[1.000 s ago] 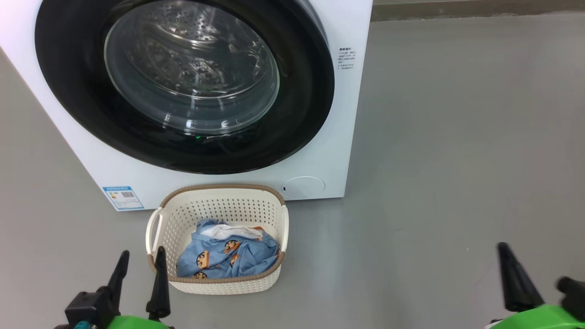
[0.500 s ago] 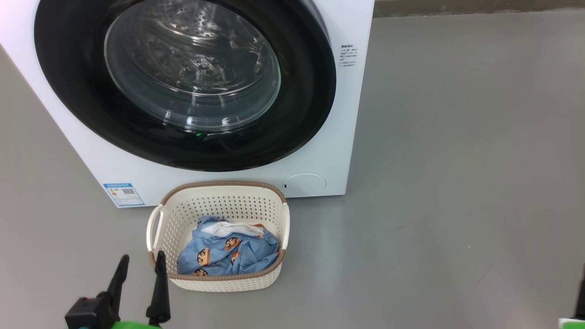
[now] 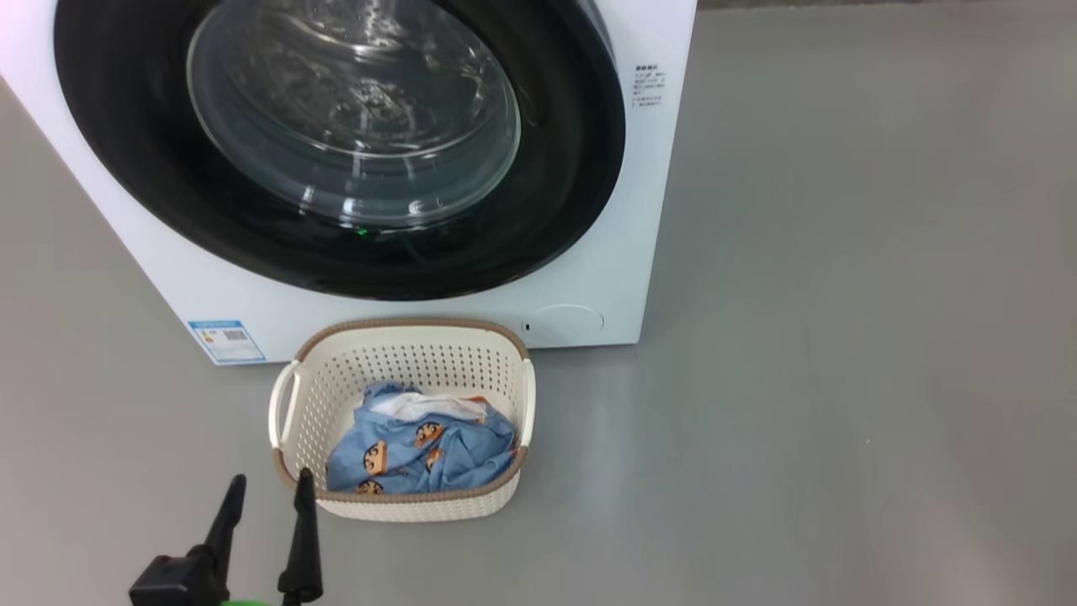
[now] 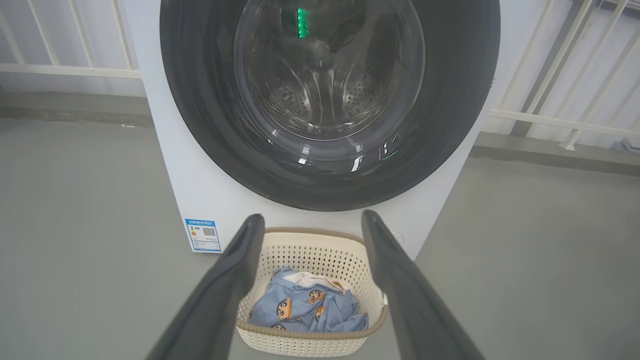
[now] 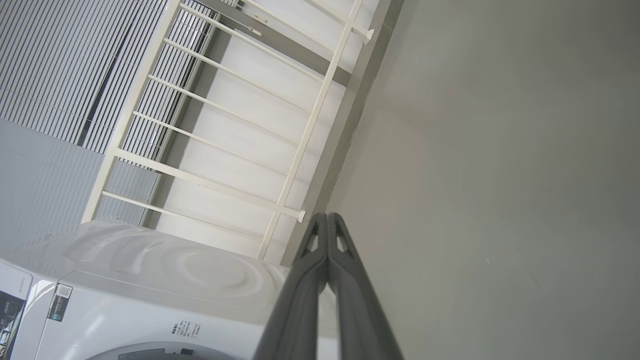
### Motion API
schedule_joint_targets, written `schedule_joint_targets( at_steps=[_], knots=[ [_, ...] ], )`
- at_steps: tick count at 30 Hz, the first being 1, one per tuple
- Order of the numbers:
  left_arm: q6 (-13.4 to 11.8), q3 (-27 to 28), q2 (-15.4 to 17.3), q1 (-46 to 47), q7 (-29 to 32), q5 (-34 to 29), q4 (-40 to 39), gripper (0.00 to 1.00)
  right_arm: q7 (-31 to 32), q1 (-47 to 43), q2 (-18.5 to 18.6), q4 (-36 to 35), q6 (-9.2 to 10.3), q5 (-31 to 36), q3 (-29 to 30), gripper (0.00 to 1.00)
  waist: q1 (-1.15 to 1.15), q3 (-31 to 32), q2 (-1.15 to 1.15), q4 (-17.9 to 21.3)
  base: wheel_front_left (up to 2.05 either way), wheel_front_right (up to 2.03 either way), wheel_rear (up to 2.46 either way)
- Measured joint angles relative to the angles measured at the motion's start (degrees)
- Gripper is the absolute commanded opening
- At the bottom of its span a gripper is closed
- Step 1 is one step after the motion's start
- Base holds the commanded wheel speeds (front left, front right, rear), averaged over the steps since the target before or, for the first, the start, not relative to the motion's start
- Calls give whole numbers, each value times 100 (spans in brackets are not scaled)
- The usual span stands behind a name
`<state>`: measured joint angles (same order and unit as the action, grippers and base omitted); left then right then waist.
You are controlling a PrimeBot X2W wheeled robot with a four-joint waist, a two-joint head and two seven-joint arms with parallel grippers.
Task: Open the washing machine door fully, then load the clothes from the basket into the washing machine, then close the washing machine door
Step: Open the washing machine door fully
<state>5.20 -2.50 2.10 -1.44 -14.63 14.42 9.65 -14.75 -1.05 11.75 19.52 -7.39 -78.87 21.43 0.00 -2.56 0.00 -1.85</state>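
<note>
The white washing machine (image 3: pixel 652 210) stands ahead with its door (image 3: pixel 572 168) shut, black rim flat against the front and the steel drum visible through the glass. On the floor before it sits the cream basket (image 3: pixel 404 370) holding the light blue clothes (image 3: pixel 421 454). My left gripper (image 3: pixel 271 478) is open and empty, low at the basket's near left corner. The left wrist view looks between its spread fingers (image 4: pixel 240 260) at the basket (image 4: pixel 305 250), the clothes (image 4: pixel 305 307) and the door (image 4: pixel 450 100). My right gripper (image 5: pixel 327 216) is shut on nothing, pointing past the washing machine (image 5: pixel 150 270) toward a railing.
Grey floor (image 3: pixel 841 337) stretches wide to the right of the machine. A white railing (image 5: pixel 225 145) and a low kerb run behind the machine. A blue label sticker (image 3: pixel 225 340) and a round cover (image 3: pixel 564 323) sit low on the machine's front.
My right gripper has left the lower right of the head view. The head camera has shifted a little, so machine and basket sit slightly higher. The left gripper stays open beside the basket.
</note>
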Motion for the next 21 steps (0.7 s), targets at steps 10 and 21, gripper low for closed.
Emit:
schedule_joint_targets(
  at_steps=[10,21],
  knots=[
    [-42,-143,1,47,0,-132,-90,100,174,634,636,213,0,-878,-172,0,0,-386,0,9,0,0,0],
    [-145,-301,2,326,0,-316,-227,100,979,1614,1137,272,0,-1285,-196,0,0,-1057,0,-75,0,0,0]
  ],
)
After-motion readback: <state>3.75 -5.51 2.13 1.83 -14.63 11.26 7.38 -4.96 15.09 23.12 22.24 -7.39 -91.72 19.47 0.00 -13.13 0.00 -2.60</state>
